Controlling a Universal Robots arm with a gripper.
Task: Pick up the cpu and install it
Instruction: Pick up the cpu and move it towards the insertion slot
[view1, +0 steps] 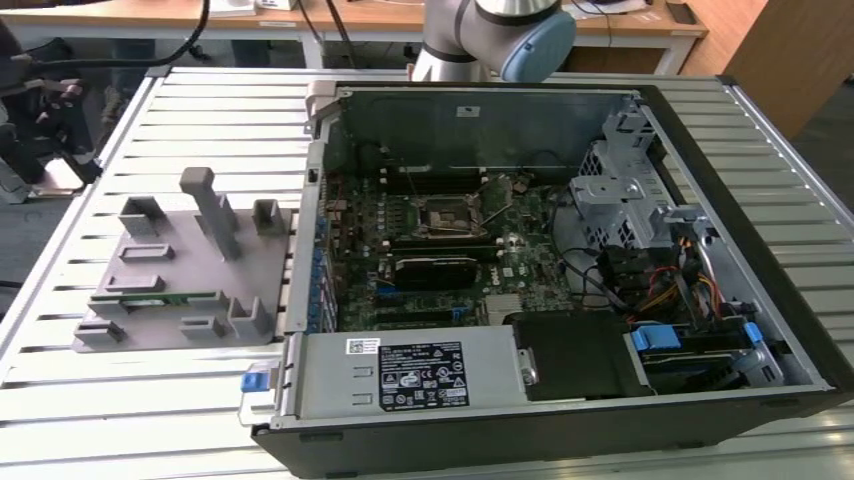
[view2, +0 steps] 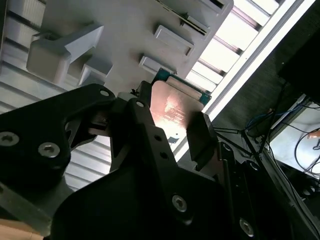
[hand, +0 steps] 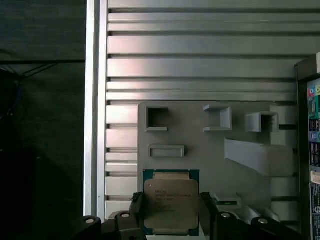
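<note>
In both wrist views the cpu (hand: 171, 200) (view2: 172, 107), a flat square chip with a silvery top plate and a thin green rim, sits between my gripper's (hand: 171, 212) (view2: 169, 127) black fingers (hand: 136, 210), which are shut on two opposite edges. It hangs well above the grey fixture (hand: 215, 145) (view2: 125, 40), out past the fixture's corner by the table's rail. In the exterior view the fixture (view1: 174, 270) lies on the slatted table at the exterior view's left. The black-framed motherboard socket (view1: 441, 213) shows inside the open computer case (view1: 561, 260).
A green memory stick (view1: 158, 298) lies in a fixture slot. Tall grey posts (view1: 214, 210) rise from the fixture. The case holds a power supply (view1: 407, 372), a drive cage (view1: 627, 180) and cable bundles (view1: 667, 290). The arm's base (view1: 487, 35) stands behind the case.
</note>
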